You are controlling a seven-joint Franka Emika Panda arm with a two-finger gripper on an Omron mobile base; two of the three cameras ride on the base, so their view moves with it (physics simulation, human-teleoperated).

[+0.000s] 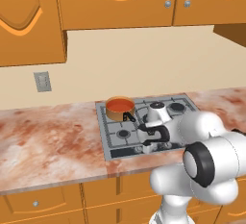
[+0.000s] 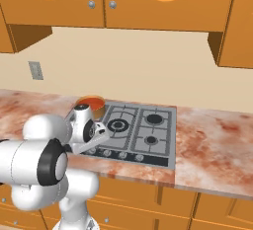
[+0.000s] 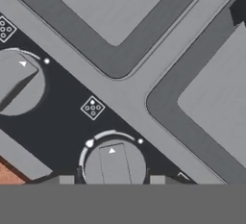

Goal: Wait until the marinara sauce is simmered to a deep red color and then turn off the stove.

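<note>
The marinara sauce (image 1: 119, 105) is a flat orange-red disc in a tan saucepan (image 1: 115, 115) on the rear left burner of the stove (image 1: 103, 134); it also shows as the sauce (image 2: 91, 100) behind my arm. My gripper (image 1: 150, 144) hangs low over the stove's front knob row. In the hand view my gripper (image 3: 112, 180) stands open, its two fingertips (image 3: 66, 180) on either side of a round grey knob (image 3: 114, 163), apart from it. A second knob (image 3: 19, 81) lies to the upper left.
Marbled reddish counter (image 1: 48, 141) runs both sides of the stove (image 2: 163, 142). A wall outlet (image 1: 42, 81) sits at the left. Orange upper cabinets (image 1: 115, 2) hang above, and drawers (image 1: 36, 203) are below the counter edge. Grey grates (image 3: 120, 69) cross behind the knobs.
</note>
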